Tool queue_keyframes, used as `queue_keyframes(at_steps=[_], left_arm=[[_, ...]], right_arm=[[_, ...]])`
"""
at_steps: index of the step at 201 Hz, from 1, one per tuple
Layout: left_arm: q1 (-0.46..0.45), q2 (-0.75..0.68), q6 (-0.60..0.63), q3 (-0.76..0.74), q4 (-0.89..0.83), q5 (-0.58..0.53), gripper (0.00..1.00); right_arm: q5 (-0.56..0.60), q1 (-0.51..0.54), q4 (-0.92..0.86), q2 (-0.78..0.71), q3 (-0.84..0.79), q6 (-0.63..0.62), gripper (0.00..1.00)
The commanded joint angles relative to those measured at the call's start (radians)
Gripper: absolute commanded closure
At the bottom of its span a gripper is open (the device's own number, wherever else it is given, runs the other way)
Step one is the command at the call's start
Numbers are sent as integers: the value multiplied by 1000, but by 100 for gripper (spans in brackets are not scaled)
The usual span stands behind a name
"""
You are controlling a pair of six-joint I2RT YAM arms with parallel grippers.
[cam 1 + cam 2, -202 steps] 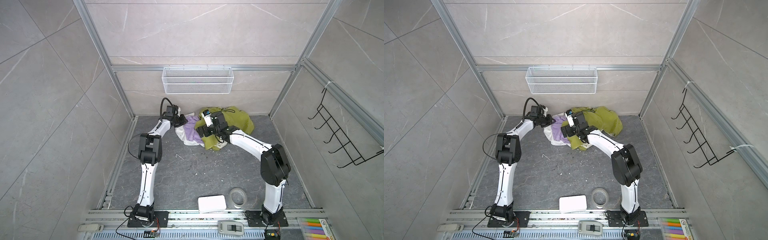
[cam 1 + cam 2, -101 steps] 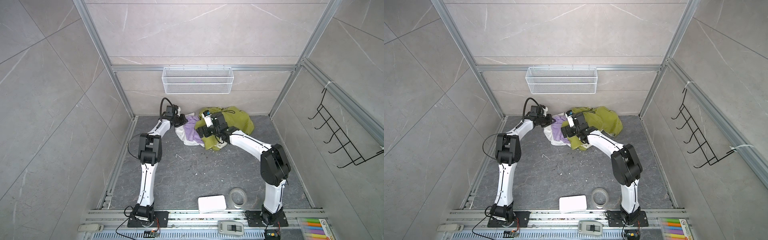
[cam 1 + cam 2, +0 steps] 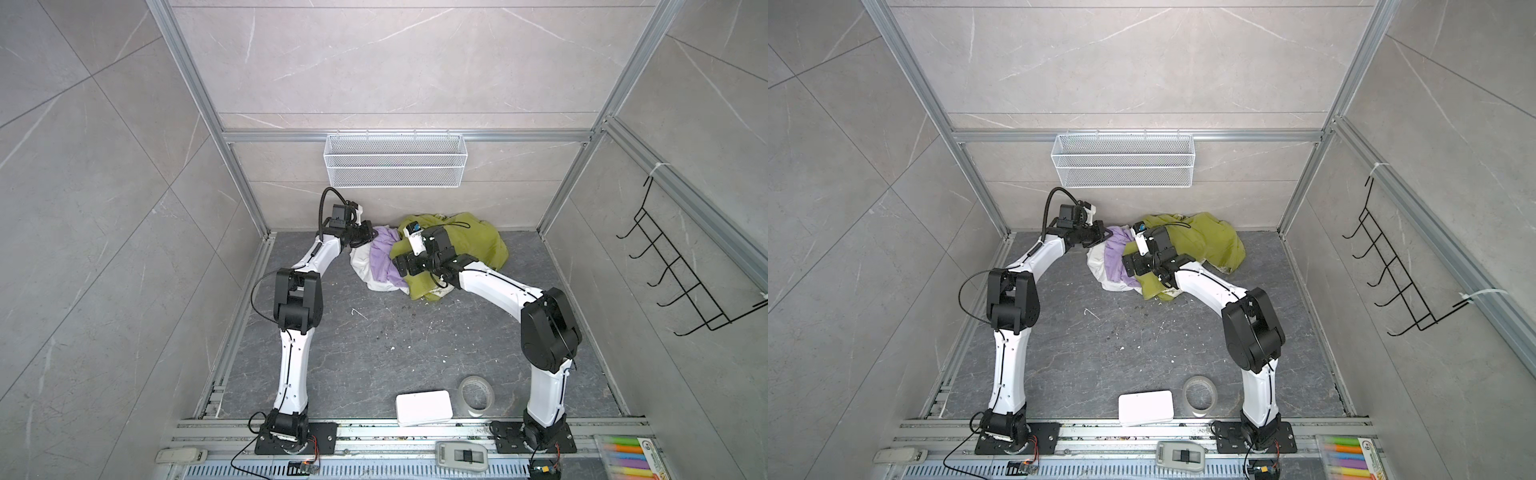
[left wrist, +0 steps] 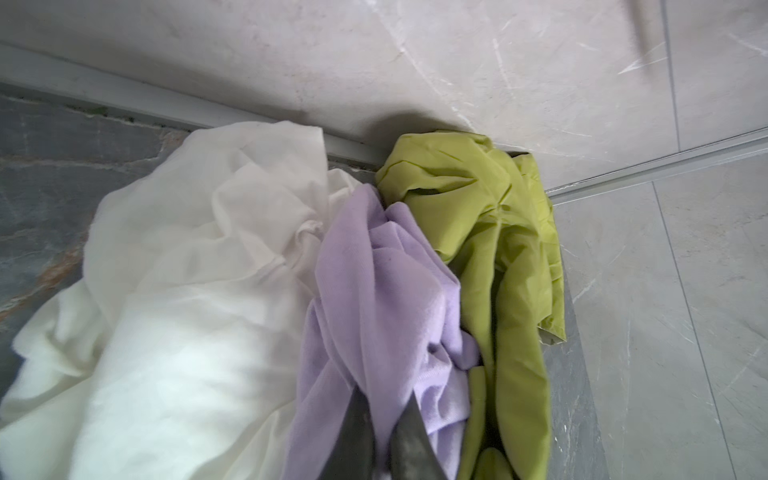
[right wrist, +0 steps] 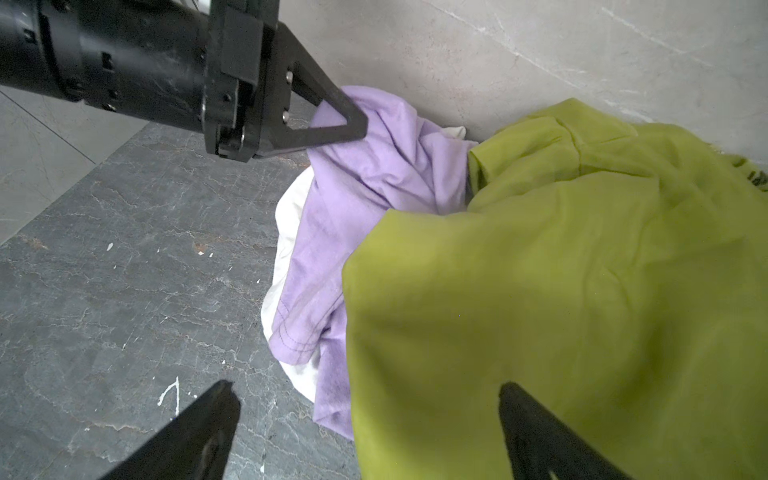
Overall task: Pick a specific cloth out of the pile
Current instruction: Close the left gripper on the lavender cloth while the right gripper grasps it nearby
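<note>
The pile (image 3: 415, 257) lies against the back wall in both top views. The cloth (image 3: 384, 259) (image 3: 1117, 262), lavender, is wedged between a white cloth (image 3: 360, 262) (image 4: 199, 249) and a large olive-green cloth (image 3: 469, 241) (image 5: 540, 291). My left gripper (image 3: 374, 237) (image 4: 384, 395) is shut on a raised fold of the cloth (image 4: 374, 291) (image 5: 374, 174) at its far end. My right gripper (image 3: 400, 266) (image 5: 365, 395) hangs open just above the olive-green cloth's near edge, nothing between its fingers. Much of the cloth is buried under the olive-green one.
A white wire basket (image 3: 395, 166) hangs on the back wall above the pile. A white box (image 3: 423, 408) and a tape roll (image 3: 476, 395) sit near the front edge. A black hook rack (image 3: 685, 282) is on the right wall.
My left gripper has closed the last bit onto the lavender fold. Both arms have stayed nearly where they were.
</note>
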Motion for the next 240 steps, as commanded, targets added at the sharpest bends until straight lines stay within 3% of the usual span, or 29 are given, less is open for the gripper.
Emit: queue_keyframes(at_steps=[1,112,240], left_arm=[[-8,-85,0,28,33,12,100],[-37,-148,48,25,24,-29,100],[-55,-183,7,17,116,8,100]], right_arm=[[-1,6,26,-49,-21,20,0],[15,6,60,-89,-66,27,0],[36,6,100,-108,-90,15,0]])
